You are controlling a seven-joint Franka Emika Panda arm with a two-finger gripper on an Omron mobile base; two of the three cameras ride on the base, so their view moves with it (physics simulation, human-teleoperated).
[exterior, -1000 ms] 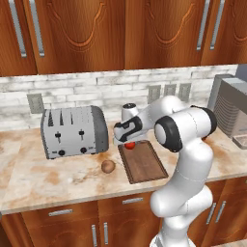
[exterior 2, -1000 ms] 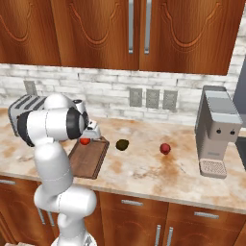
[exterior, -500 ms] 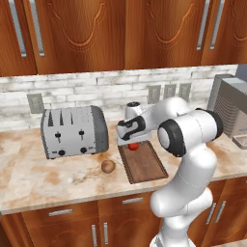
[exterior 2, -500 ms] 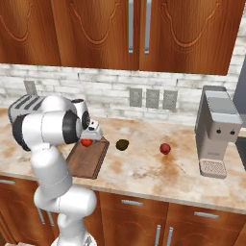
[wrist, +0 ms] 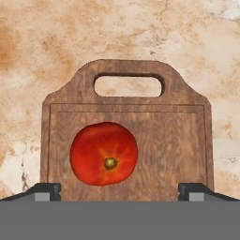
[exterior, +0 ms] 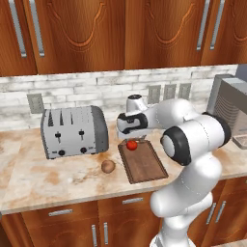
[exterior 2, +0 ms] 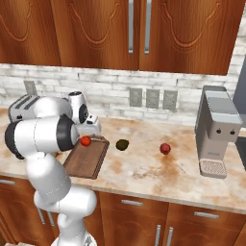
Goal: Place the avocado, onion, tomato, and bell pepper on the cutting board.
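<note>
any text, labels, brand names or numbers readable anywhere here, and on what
None: no readable word, brand, number or sign in any view.
toaster: dark round knobs and lever slots, no lettering visible.
coffee machine: plain grey front, no marking.
wall outlets: blank plates.
cutting board and tomato: no print or sticker.
</note>
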